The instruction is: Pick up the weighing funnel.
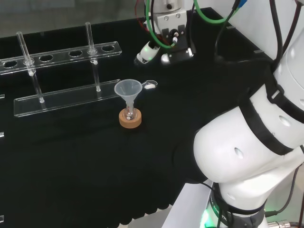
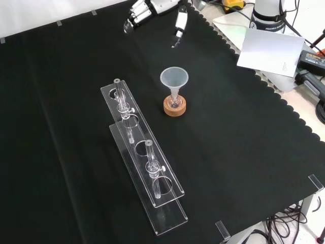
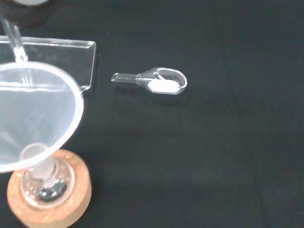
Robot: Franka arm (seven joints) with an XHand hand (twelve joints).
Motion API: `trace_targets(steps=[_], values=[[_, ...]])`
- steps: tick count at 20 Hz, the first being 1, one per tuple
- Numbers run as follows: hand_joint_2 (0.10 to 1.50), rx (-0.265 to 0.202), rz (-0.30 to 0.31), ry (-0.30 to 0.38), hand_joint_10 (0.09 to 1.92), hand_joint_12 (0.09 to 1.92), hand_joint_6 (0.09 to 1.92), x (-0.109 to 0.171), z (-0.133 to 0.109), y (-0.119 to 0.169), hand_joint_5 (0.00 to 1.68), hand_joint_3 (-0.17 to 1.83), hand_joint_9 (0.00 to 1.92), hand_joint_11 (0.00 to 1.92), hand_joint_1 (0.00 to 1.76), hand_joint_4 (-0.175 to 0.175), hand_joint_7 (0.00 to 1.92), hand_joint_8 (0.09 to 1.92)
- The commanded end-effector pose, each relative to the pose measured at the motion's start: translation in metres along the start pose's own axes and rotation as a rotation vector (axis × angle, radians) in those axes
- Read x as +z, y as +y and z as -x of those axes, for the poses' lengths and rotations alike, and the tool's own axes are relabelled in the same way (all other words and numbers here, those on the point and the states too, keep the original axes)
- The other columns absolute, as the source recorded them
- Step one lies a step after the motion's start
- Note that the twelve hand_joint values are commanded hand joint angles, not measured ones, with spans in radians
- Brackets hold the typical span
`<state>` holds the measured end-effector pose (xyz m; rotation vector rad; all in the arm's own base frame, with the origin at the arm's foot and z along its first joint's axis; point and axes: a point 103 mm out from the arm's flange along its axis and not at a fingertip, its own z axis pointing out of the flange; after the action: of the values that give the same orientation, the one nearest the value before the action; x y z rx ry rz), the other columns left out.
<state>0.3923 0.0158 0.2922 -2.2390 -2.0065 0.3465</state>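
Clear weighing funnel with white powder lies flat on the black cloth, just past the funnel. Hand hovers well apart, fingers spread, gripping nothing.

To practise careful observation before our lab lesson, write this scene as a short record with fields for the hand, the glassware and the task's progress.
hand: open, above the cloth, holding nothing
weighing funnel: lying on the cloth, white powder in its scoop, apart from the hand
funnel: upright, stem in a small flask on a cork ring
rack: clear, standing beside the funnel
progress: weighing funnel not yet picked up
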Motion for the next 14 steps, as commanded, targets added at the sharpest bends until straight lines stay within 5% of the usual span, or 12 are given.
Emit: trace_targets(steps=[1, 14], values=[[0.70, 0.012, -0.008, 0.025, 0.69, 1.42, 0.09, -0.009, 0.024, 0.015, 0.24, 0.26, 0.35, 0.29, 0.69, -0.059, 0.07, 0.67], [0.65, -0.003, -0.058, -0.015, 0.61, 1.35, 0.09, 0.002, 0.044, 0.067, 0.33, 0.39, 0.52, 0.39, 0.84, -0.056, 0.20, 0.68]])
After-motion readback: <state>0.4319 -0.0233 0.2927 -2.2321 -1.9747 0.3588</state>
